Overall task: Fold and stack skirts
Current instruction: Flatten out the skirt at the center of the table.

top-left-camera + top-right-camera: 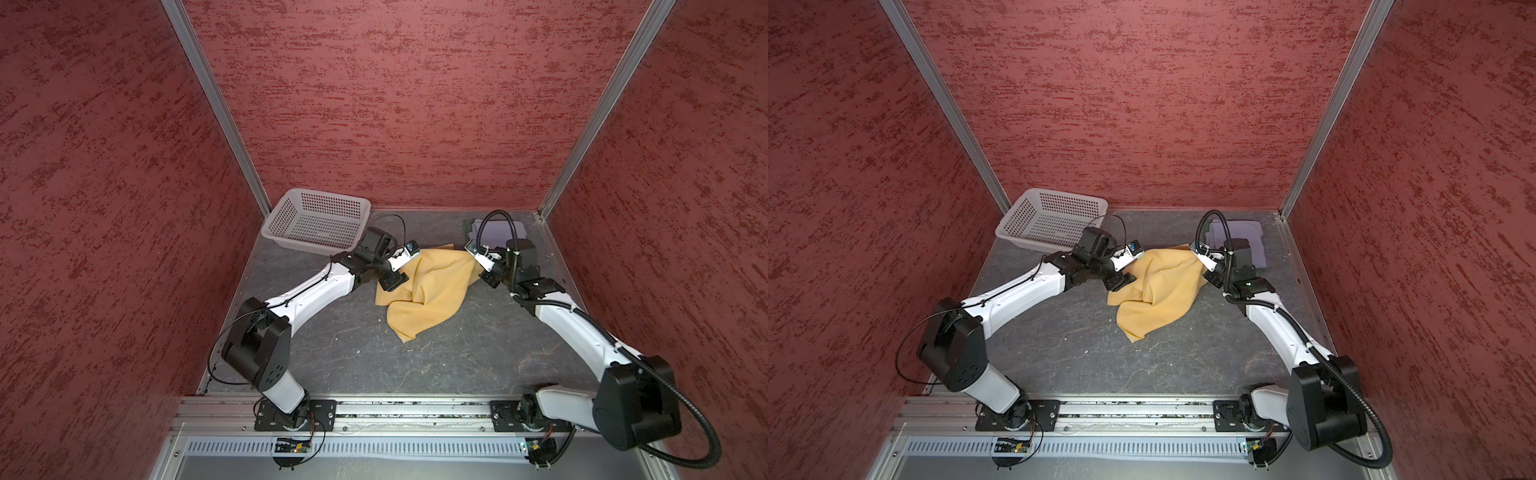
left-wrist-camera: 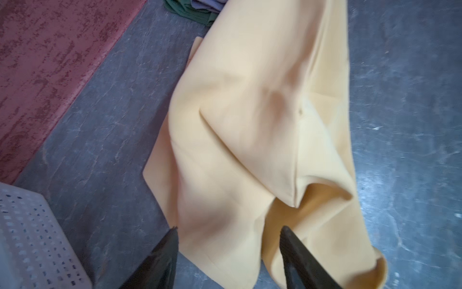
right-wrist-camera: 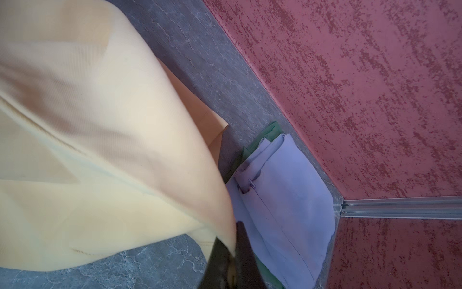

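Around me stand three walls [image 1: 374, 104] of dark red, rough in texture, with darker flecks. Aluminium posts [image 1: 216, 104] run up the two far corners. The bench [image 1: 353, 353] is dark grey with pale veins like stone. Along its near edge lies a metal rail [image 1: 395, 409]. The light is soft and even.

The basket [image 1: 286, 216] sits in the far left corner of the table [image 1: 353, 357], and over in the far right corner a folded skirt [image 1: 1237, 228] lies on what looks like another skirt [image 3: 271, 130], mostly hidden underneath. Mid-table, towards the back, the loose skirt [image 1: 432, 291] sprawls between the left gripper [image 2: 228, 228] at its left edge and the right gripper [image 3: 233, 250] at its far right corner.
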{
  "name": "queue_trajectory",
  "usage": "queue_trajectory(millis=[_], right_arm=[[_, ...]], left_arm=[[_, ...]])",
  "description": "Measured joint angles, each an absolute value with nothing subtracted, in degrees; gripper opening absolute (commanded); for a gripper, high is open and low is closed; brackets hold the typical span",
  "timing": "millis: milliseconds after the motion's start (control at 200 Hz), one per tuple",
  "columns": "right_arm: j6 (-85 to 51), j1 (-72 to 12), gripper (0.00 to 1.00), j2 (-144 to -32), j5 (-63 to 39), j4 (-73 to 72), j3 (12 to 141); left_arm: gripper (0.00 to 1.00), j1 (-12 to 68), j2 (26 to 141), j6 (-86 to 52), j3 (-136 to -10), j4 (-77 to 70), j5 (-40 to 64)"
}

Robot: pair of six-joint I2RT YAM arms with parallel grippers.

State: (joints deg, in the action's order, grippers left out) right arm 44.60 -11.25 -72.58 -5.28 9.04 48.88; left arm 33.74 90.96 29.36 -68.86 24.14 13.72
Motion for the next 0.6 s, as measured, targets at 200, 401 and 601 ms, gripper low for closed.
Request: queue_trajectory(millis=[200, 401, 601], right_arm=[[44.29, -11.25, 0.00, -72.58, -5.76, 8.82, 48.88], [43.40, -11.25, 0.00, -72.58, -6.28, 8.51, 48.88], [42.85, -11.25, 0.00, -72.58, -6.52, 8.27, 48.88]], left_arm=[[0.63, 35.66, 90.43, 23.92, -63.11, 19.00, 15.38], [0.62, 37.93, 93.73, 20.75, -61.91, 14.85, 12.93], [0.61, 39.18, 98.17, 18.81, -62.17, 11.75, 10.83]])
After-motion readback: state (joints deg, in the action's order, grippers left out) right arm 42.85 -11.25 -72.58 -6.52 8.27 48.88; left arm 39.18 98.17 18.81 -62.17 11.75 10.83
